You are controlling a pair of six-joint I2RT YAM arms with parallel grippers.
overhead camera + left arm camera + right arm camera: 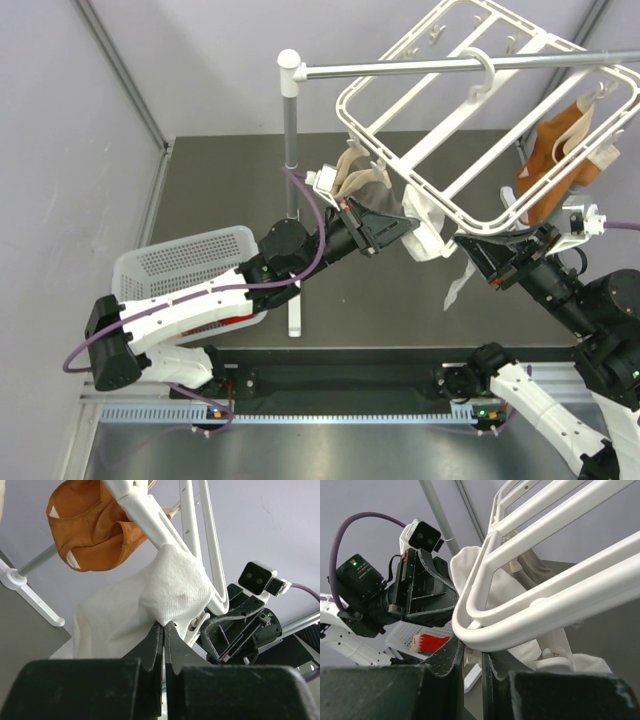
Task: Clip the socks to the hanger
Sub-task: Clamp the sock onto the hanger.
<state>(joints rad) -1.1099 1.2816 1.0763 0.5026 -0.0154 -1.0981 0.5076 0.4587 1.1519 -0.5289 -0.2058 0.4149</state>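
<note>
The white hanger hangs tilted from the grey rail. My left gripper is shut on a white sock and holds it up against the hanger's lower corner. In the left wrist view the jaws pinch the sock right beside the frame. My right gripper sits under that same corner. In the right wrist view its jaws stand almost shut just below the frame, seemingly pinching a small clip peg that is mostly hidden. An orange sock and a beige sock hang on the hanger.
The grey stand's pole and rail rise behind my left arm. A white perforated basket stands at the left, with a red sock showing in it. Both grippers are close together at the hanger's corner.
</note>
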